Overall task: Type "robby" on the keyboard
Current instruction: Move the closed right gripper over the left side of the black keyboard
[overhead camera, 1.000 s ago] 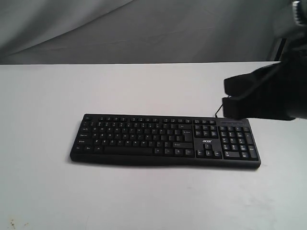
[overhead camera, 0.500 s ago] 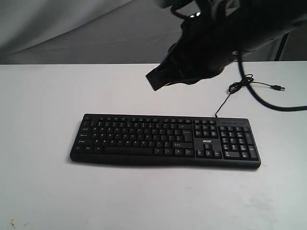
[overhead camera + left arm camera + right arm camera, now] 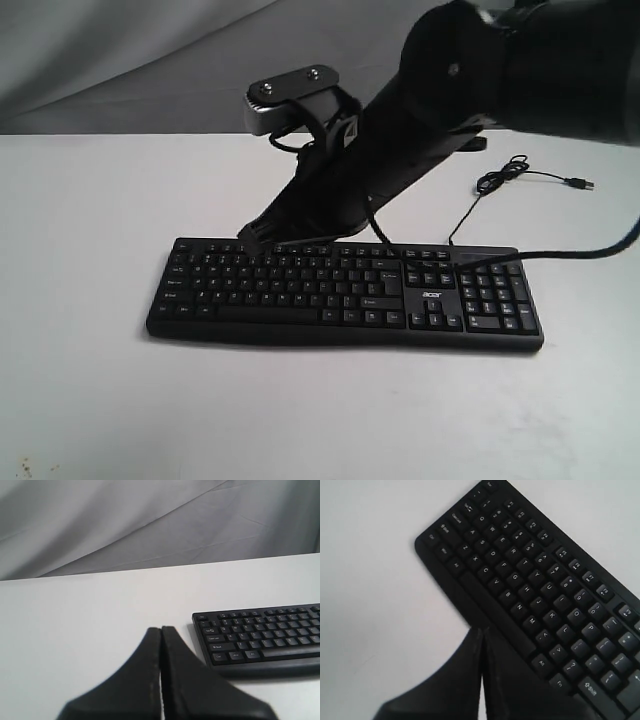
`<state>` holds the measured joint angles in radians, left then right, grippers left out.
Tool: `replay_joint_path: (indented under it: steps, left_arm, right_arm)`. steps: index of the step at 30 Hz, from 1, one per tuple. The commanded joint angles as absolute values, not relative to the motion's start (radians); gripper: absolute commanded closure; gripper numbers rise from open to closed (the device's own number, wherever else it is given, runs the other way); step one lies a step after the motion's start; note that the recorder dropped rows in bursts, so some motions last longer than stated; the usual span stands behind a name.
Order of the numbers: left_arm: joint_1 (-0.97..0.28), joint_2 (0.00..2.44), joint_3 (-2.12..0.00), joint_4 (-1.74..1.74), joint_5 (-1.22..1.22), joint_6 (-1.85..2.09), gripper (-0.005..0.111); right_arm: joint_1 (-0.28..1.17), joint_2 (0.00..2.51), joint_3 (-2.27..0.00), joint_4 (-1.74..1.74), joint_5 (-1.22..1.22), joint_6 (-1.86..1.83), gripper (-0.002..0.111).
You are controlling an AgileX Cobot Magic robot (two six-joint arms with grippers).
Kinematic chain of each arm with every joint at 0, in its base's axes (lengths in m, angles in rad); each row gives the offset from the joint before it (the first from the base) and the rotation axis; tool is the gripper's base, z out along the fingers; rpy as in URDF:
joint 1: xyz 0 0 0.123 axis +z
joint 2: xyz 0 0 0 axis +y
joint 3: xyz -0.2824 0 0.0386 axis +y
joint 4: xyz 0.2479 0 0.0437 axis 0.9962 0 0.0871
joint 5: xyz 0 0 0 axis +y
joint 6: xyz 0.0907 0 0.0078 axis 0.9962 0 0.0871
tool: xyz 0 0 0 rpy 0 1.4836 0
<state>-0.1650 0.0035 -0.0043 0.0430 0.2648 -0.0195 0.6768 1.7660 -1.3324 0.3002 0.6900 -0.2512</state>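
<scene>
The black keyboard (image 3: pixel 345 295) lies flat in the middle of the white table, number pad and acer logo at its right end. My right gripper (image 3: pixel 252 233) reaches across from the upper right, shut and empty, with its tip over the left half of the keyboard near the back rows. In the right wrist view the shut right gripper (image 3: pixel 482 630) overlaps the front edge of the keyboard (image 3: pixel 540 595) beside the space bar; contact with a key cannot be told. In the left wrist view my left gripper (image 3: pixel 161 629) is shut and empty above bare table, off the left end of the keyboard (image 3: pixel 260 635).
The thin black USB cable (image 3: pixel 497 182) coils behind the keyboard's right end, its plug (image 3: pixel 580 184) lying on the table. The right arm's bulky body (image 3: pixel 520 60) fills the upper right. A grey cloth backdrop (image 3: pixel 150 60) hangs behind the white table (image 3: pixel 90 200).
The right arm has swung from the far right leftward and down, and its shut tip is now over the keyboard's left half. The keyboard has not moved.
</scene>
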Motion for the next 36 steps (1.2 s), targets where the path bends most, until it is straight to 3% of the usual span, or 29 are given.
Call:
replay_joint_path:
  steps: [1, 30, 36]
  left_arm:
    - [-0.171, 0.0, 0.0, 0.048, 0.258, -0.022, 0.107]
    - [-0.171, 0.0, 0.0, 0.048, 0.258, -0.022, 0.107]
    - [-0.171, 0.0, 0.0, 0.048, 0.258, -0.022, 0.107]
  right_arm:
    - [0.678, 1.832, -1.339, 0.307, 0.586, -0.261, 0.108]
    - [0.698, 1.977, -1.344, 0.314, 0.37, -0.322, 0.108]
    - [0.698, 2.048, -1.479, 0.314, 0.464, -0.331, 0.108]
